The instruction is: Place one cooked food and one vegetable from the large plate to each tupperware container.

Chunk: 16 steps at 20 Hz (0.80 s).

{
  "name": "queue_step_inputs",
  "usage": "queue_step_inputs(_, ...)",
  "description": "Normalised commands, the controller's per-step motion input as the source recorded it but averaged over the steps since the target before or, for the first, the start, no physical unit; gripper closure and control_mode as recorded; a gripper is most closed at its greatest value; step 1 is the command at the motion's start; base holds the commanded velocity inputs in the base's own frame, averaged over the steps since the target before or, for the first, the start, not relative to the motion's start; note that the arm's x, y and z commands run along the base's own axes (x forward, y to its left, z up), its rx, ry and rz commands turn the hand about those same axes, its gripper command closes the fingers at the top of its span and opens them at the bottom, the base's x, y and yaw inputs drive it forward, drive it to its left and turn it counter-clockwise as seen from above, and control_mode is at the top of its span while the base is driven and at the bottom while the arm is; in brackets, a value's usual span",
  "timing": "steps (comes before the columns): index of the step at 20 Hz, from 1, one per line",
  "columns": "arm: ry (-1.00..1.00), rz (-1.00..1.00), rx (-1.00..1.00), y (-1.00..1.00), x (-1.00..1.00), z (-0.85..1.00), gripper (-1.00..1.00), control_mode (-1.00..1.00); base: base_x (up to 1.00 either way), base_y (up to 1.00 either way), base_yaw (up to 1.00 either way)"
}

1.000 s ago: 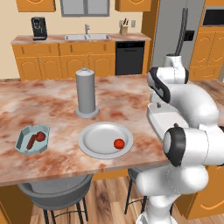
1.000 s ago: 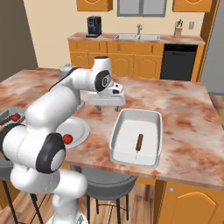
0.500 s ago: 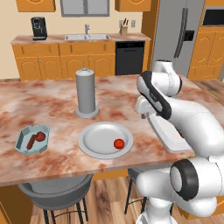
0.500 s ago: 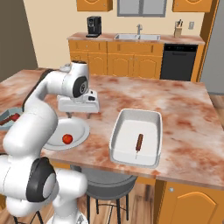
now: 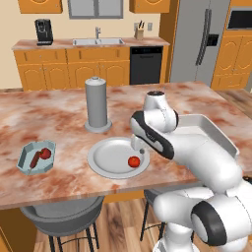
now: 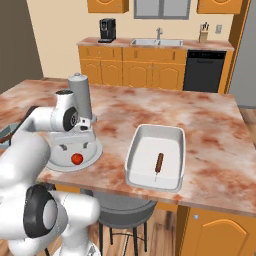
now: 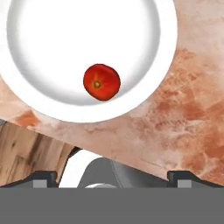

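- Marble-pink tabletop (image 5: 59,118) carries everything, and I'll use the large plate (image 5: 106,160) as my reference point since it sits near the front edge.
- One red tomato (image 5: 133,161) lies on the plate, toward the rim closest to the robot. From the hand view it's the same tomato (image 7: 101,82), sitting loose on the white dish with nothing touching it.
- Gripper (image 6: 75,146) hangs just above the plate, and its fingers (image 7: 43,178) are spread wide apart, pinching nothing.
- Off to the left of the plate, well apart from it, is the small pale-blue tub (image 5: 36,157). It has a second tomato (image 5: 46,153) and a brown sausage (image 5: 35,160) inside, lying side by side.
- On the other side of the plate sits the white rectangular tub (image 6: 155,157), with one sausage stick (image 6: 159,161) lying roughly in its middle.
- Behind the plate, just beside its far rim, a tall grey cylinder (image 5: 97,104) stands upright.
- Way past the plate at the back wall: wooden cabinets (image 5: 74,69) and a coffee machine (image 5: 43,31).
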Motion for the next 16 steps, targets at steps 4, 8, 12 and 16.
queue_step_inputs(4,0.01,-0.12,-0.14,0.35,0.36,-0.62,-1.00,-1.00,0.00,0.00,0.00)
queue_step_inputs(8,0.07,-0.07,-0.05,-0.02,0.48,-0.24,-1.00,-1.00,0.00,0.00,0.00)
queue_step_inputs(12,0.00,-0.08,-0.08,0.06,0.64,-0.38,-1.00,-1.00,0.00,0.00,0.00)
queue_step_inputs(16,0.00,-0.03,0.00,0.08,0.27,-0.47,-1.00,-1.00,0.00,0.00,0.00)
